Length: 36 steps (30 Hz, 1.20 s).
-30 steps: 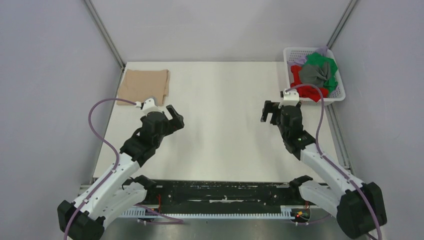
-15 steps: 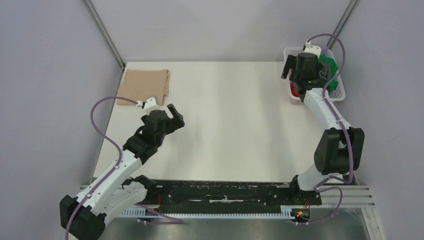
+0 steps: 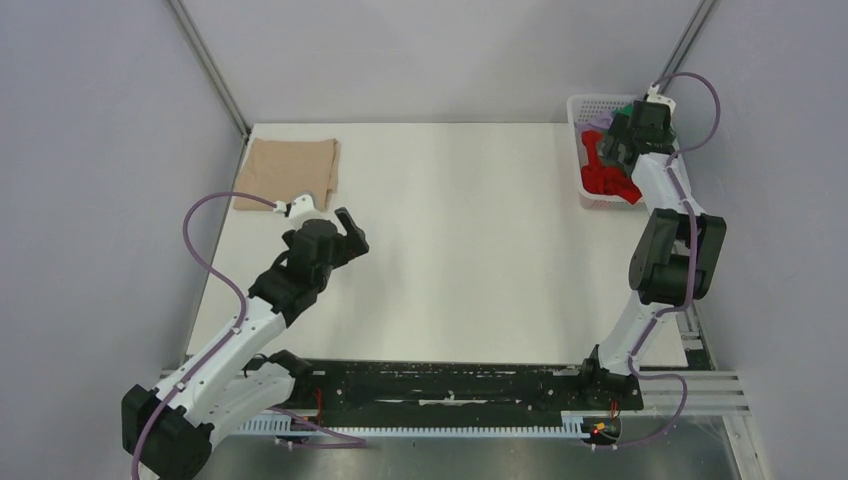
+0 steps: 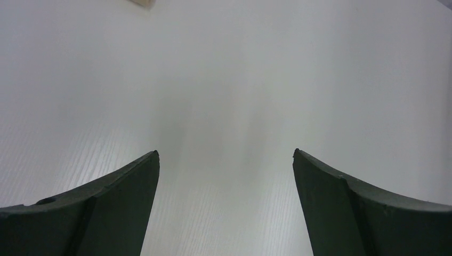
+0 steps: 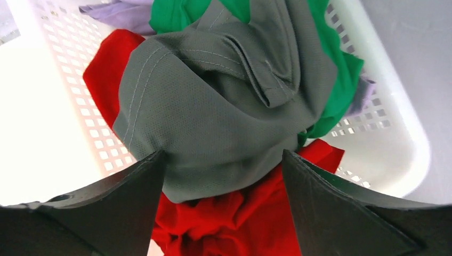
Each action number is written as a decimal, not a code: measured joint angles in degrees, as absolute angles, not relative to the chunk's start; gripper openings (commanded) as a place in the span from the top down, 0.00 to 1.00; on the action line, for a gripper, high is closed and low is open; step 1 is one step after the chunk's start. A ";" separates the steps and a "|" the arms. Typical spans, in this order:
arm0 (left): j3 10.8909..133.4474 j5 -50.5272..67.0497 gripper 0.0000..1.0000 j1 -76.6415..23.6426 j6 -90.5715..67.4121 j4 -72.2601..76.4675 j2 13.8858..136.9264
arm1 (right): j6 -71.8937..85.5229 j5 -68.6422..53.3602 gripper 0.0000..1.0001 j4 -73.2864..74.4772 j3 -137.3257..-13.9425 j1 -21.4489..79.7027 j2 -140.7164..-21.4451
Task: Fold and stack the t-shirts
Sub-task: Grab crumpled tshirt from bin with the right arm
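Note:
A folded tan t-shirt (image 3: 288, 171) lies at the table's far left corner. A white basket (image 3: 589, 104) at the far right holds crumpled shirts: grey (image 5: 224, 101) on top, red (image 5: 234, 218), green (image 5: 333, 80) and lilac (image 5: 117, 10). My right gripper (image 5: 221, 170) is open just above the pile, its jaws either side of the grey shirt's lower edge; from above it (image 3: 612, 150) hangs over the basket. My left gripper (image 4: 225, 160) is open and empty over bare table, left of the middle (image 3: 350, 232).
The white table (image 3: 460, 240) runs between the tan shirt and the basket. Grey walls and metal corner posts close in the far side. The basket's rim (image 5: 394, 154) lies right of the right jaw.
My right arm has swung from the table's right middle up to the far right and come down over the basket. My left arm has hardly moved.

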State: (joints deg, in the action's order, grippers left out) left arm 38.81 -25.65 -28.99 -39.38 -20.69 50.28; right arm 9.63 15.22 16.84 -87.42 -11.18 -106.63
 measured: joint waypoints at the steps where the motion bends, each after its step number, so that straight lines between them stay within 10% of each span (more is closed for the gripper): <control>1: 38.81 -25.74 0.00 -28.99 -39.38 -20.69 50.41 | 9.58 14.96 0.22 16.95 -87.85 -11.29 -107.44; 5: 38.85 -26.22 0.00 -28.99 -39.40 -20.80 51.35 | 9.56 13.28 0.35 17.26 -89.12 -11.38 -109.93; 13: 38.85 -26.96 0.00 -28.99 -39.40 -20.91 52.01 | 10.17 8.47 1.00 17.21 -90.24 -11.49 -110.87; 36: 38.85 -26.17 0.00 -28.99 -39.40 -20.51 51.92 | 11.07 -6.81 1.00 -3.77 -97.78 -11.99 -97.34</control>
State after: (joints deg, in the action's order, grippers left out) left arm 38.85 -26.17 -28.99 -39.40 -20.51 51.92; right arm 11.07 -6.81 -3.77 -97.78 -11.99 -97.34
